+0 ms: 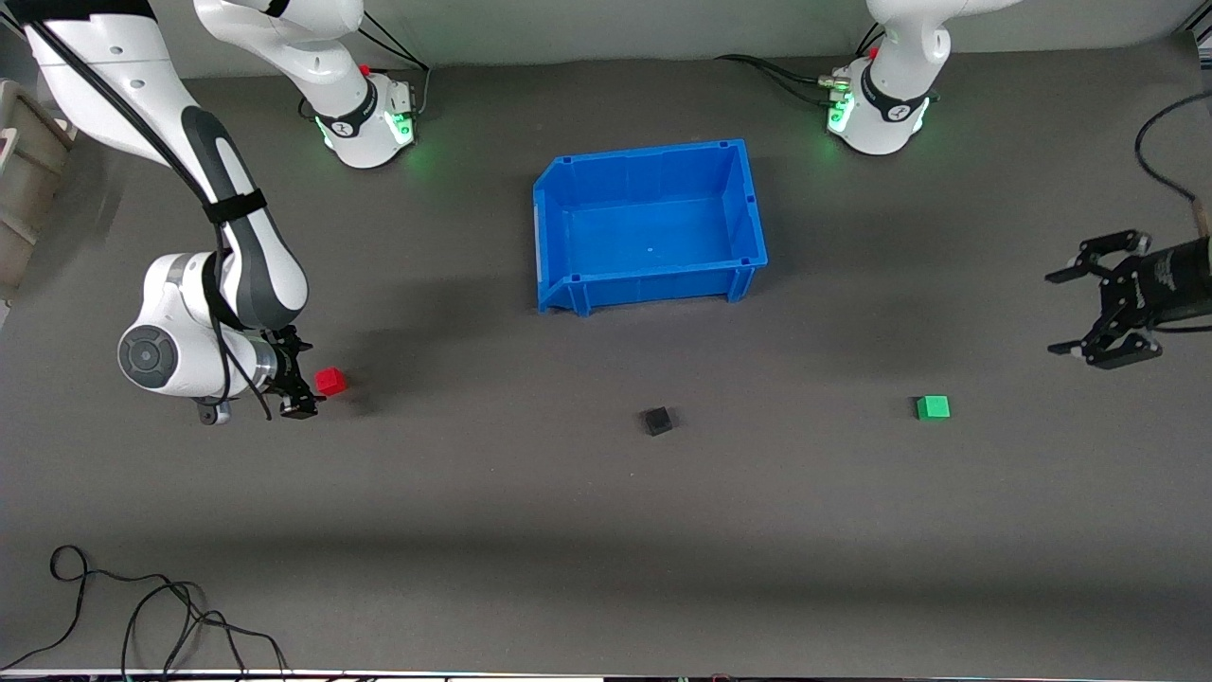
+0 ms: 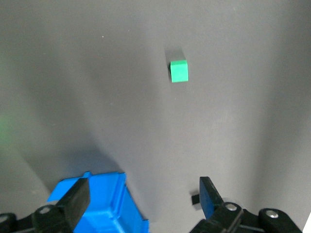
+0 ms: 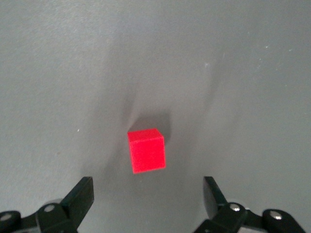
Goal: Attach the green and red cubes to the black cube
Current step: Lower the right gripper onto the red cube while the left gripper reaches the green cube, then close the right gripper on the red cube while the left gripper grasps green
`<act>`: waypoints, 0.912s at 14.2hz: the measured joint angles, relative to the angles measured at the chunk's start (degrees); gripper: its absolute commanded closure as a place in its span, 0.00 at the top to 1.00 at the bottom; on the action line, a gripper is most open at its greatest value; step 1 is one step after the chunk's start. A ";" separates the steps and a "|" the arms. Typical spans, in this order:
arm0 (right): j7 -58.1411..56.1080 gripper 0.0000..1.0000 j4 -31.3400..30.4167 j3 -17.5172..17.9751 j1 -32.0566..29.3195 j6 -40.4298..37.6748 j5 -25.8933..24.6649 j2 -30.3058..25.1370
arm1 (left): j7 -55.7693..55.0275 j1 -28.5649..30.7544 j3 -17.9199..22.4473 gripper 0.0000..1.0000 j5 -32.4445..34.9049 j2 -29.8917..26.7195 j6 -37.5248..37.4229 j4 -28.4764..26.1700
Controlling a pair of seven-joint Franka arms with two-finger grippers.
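A dark grey counter is seen from above, with two white robot arms based along its upper edge. Three small plain cubes of equal size are spread across the counter, none touching another. The red cube is bright and solid in colour and rests flat toward the right arm's end of the counter. The black cube is matte, slightly turned on the surface, and lies near the middle, a little nearer to the front camera than the red one. The green cube is bright and sits toward the left arm's end, well apart from the black cube. A blue bin, open-topped and far larger than the cubes, is placed farther from the front camera than all three. The right gripper is held low, just beside the red cube, with its jaws spread wide and nothing grasped; in the right wrist view the red cube is seen ahead of the parted jaws, not yet between them. The left gripper is held over the left arm's end of the counter, jaws also released and empty; from its wrist view the green cube is seen well off.
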 measured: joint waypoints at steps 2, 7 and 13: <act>0.42 0.87 -0.05 -0.03 -0.47 0.20 0.00 0.53 | 1.15 0.50 -0.02 1.00 -1.85 2.34 2.90 -1.88; 0.77 0.89 -0.28 0.04 -0.56 0.34 0.00 4.05 | 3.81 0.52 -0.24 1.00 -5.25 9.98 10.06 -3.10; 0.78 0.89 -0.14 0.29 -0.14 1.73 -2.89 5.91 | 12.38 3.03 -0.15 1.00 -12.51 16.18 21.03 -8.77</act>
